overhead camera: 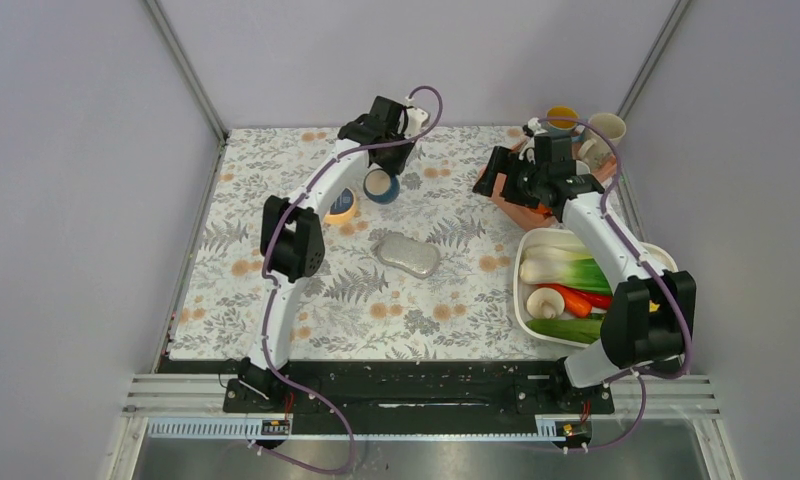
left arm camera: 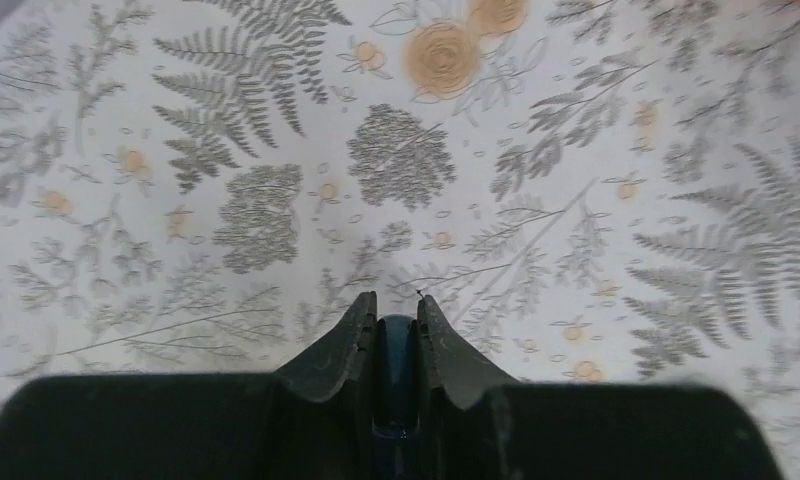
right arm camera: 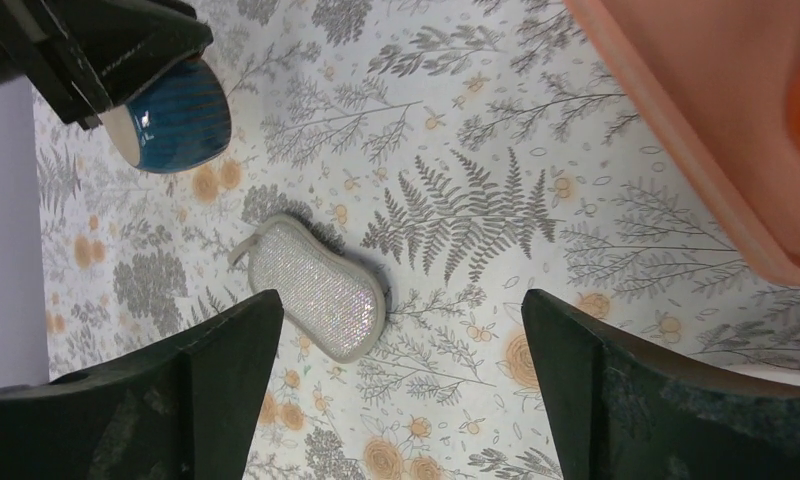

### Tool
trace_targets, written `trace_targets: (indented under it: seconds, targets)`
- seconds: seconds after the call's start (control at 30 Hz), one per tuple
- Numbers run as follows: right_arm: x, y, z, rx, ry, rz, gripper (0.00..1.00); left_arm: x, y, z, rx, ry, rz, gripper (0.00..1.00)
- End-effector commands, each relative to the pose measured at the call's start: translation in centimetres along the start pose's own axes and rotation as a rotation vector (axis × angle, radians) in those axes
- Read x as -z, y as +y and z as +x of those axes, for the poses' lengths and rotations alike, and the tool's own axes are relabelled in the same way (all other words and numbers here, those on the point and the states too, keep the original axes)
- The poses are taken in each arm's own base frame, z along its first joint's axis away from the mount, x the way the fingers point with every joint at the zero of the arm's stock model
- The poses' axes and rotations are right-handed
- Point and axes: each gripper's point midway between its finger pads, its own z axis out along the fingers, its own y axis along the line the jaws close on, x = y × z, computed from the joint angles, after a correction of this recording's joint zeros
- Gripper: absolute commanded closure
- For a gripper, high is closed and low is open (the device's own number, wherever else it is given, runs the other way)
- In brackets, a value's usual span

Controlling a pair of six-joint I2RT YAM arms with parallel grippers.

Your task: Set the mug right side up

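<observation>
The left hand (left arm camera: 396, 312) is clenched on the wall of the blue mug (overhead camera: 381, 186), which is tipped sideways at the far side of the worktop (overhead camera: 306, 300). That pinch probably lets the wrist roll it upright. The right hand (right arm camera: 401, 400) hangs released, well apart.

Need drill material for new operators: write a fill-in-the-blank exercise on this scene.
1. The left gripper is shut on a mug whose colour is ____.
2. The right gripper holds nothing; its jaws stand ____.
3. The sponge lies on the cloth, and the white tray beside the right arm is filled with ____.

Missing words: blue; open; vegetables.
</observation>
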Motion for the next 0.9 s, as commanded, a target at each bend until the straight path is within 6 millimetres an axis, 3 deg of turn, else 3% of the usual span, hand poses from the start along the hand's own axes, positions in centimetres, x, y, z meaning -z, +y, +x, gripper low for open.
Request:
trace_targets:
  seconds: [0.0, 0.27, 0.47, 0.63, 0.87]
  targets:
    - [-0.7, 3.4, 1.1, 0.079, 0.036, -0.129, 0.01, 6.4, -2.9, -6.4, 0.181, -0.184, 0.142, 1.0]
    - [0.4, 8.2, 2.5, 0.107, 0.03, -0.385, 0.01, 11.5, -6.6, -9.2, 0.264, -0.227, 0.354, 1.0]
    - [0.6, 13.1, 3.2, 0.059, -0.008, -0.626, 0.0, 14.0, -8.9, -10.7, 0.338, -0.251, 0.487, 1.0]
    - [0.1, 13.9, 2.7, 0.001, -0.036, -0.676, 0.01, 15.9, -10.1, -12.0, 0.355, -0.282, 0.556, 1.0]
    - [1.6, 16.9, 1.4, -0.101, -0.078, -0.883, 0.01, 17.5, -11.1, -13.6, 0.388, -0.322, 0.637, 1.0]
